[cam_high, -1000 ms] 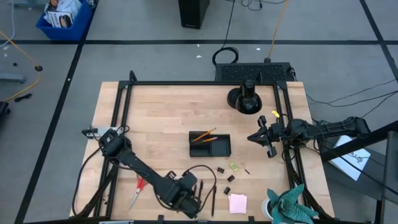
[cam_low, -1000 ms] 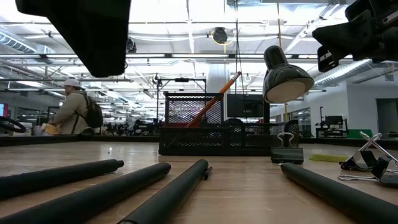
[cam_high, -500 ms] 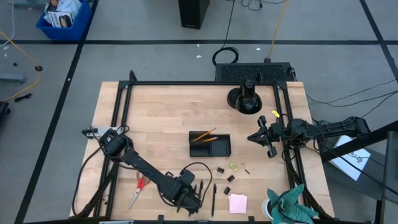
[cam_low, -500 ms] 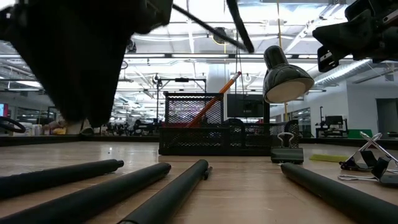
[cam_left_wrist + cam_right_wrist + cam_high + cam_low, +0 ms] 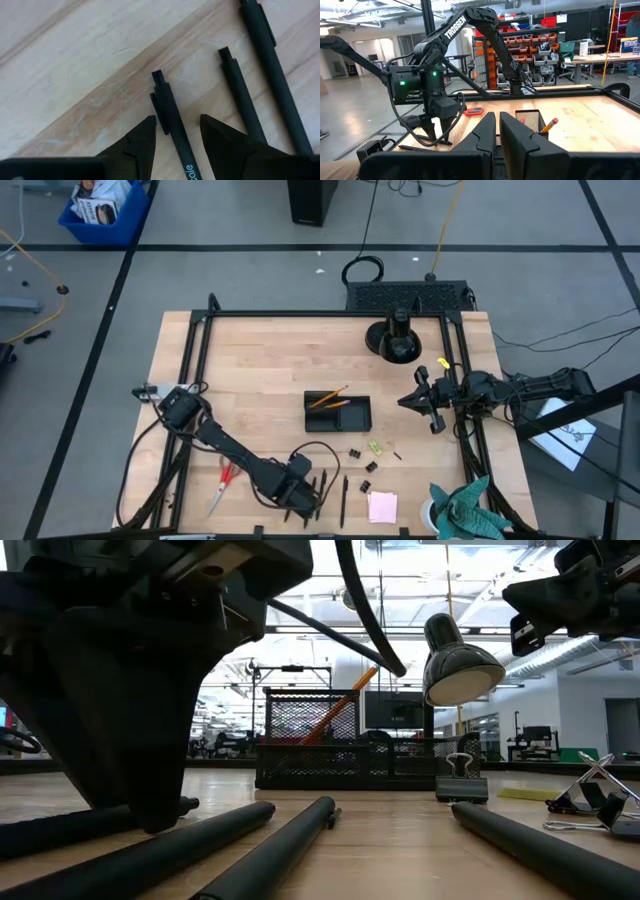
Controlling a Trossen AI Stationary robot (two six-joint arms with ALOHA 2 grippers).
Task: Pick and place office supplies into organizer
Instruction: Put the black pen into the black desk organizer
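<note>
From above, the left gripper (image 5: pixel 303 502) is reaching down at the near edge of the table (image 5: pixel 260 370), its tips sitting among the thin black pens (image 5: pixel 343 500), with the red-handled scissors (image 5: pixel 221 485) lying off to one side of it and the pink sticky-note pad (image 5: pixel 382 507) beyond the pens on the other. The organizer (image 5: pixel 338 413) is standing well apart from it, toward the table's middle, with two orange pencils (image 5: pixel 327 397) leaning in it; small black binder clips (image 5: pixel 356 453) are lying between organizer and pad. The right gripper (image 5: pixel 419 402) is hovering near the organizer's far end, beside the table's right edge. At table height, the left gripper (image 5: pixel 150 810) is touching down by a pen (image 5: pixel 95 820), the organizer (image 5: pixel 345 765) showing behind. In the left wrist view, the fingers (image 5: pixel 140 142) are standing spread, straddling one black pen (image 5: pixel 172 127) without clamping it, two more pens lying just beside. In the right wrist view, the right gripper (image 5: pixel 497 131) is showing its fingers nearly together, holding nothing.
</note>
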